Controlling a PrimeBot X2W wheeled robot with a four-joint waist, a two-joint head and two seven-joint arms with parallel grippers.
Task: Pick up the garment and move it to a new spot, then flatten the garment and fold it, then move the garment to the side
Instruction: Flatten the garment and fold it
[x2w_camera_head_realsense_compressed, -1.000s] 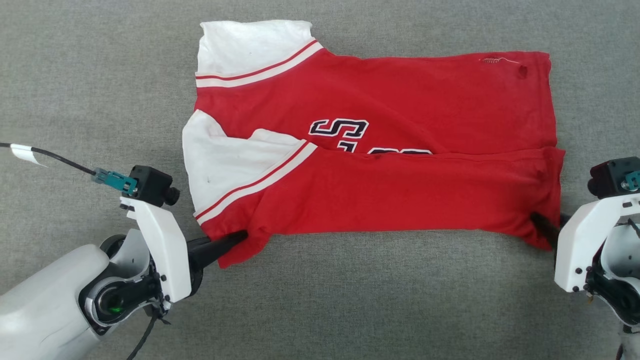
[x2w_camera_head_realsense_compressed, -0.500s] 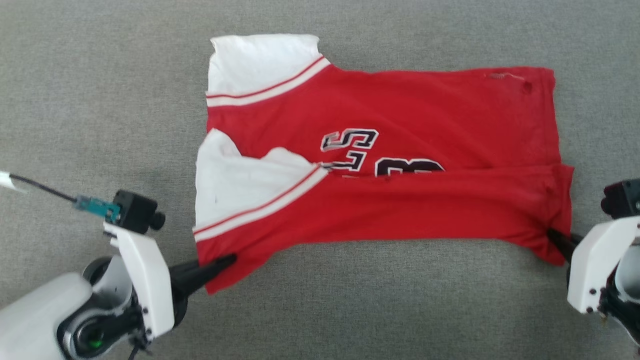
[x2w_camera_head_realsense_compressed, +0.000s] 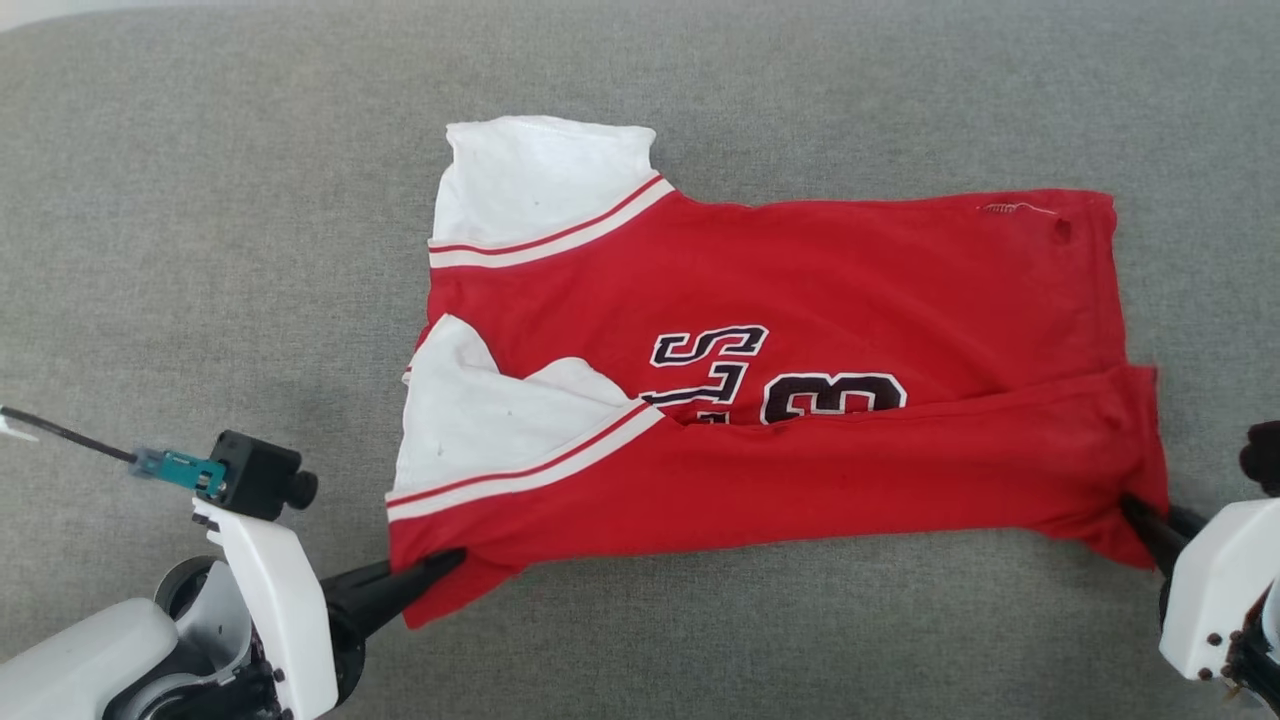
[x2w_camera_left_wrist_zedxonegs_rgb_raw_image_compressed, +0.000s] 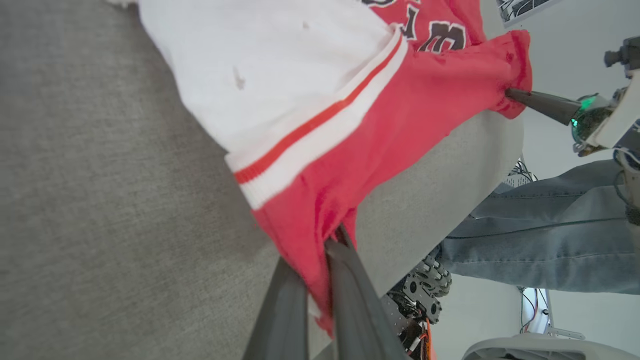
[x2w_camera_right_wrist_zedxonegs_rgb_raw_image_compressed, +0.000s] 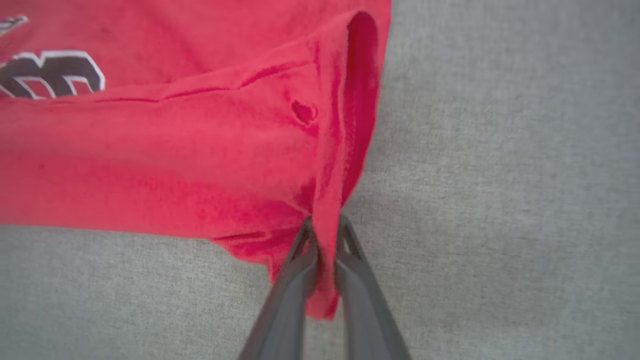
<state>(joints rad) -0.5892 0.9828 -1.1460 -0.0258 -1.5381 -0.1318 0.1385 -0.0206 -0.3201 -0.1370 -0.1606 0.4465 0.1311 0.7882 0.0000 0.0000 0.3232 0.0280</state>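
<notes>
Garment (x2w_camera_head_realsense_compressed: 800, 290): red jersey, white sleeves, flat on grey cloth (x2w_camera_head_realsense_compressed: 200, 250), near edge folded over front.
Lettering (x2w_camera_head_realsense_compressed: 710, 346): black, white-outlined; "S" legible, "3" partly under the fold.
Left gripper (x2w_camera_head_realsense_compressed: 440, 566): clamped on near sleeve-side corner.
Right gripper (x2w_camera_head_realsense_compressed: 1136, 510): clamped on near hem corner.

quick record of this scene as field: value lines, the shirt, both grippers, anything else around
garment: red jersey with white sleeves, spread on the grey surface
fold: near long edge lies over the lower part of the lettering
left gripper: shut on the garment's near corner, below the sleeve trim
right gripper: shut on the garment's near hem corner
person: a leg in jeans beyond the surface's edge, left wrist view
</notes>
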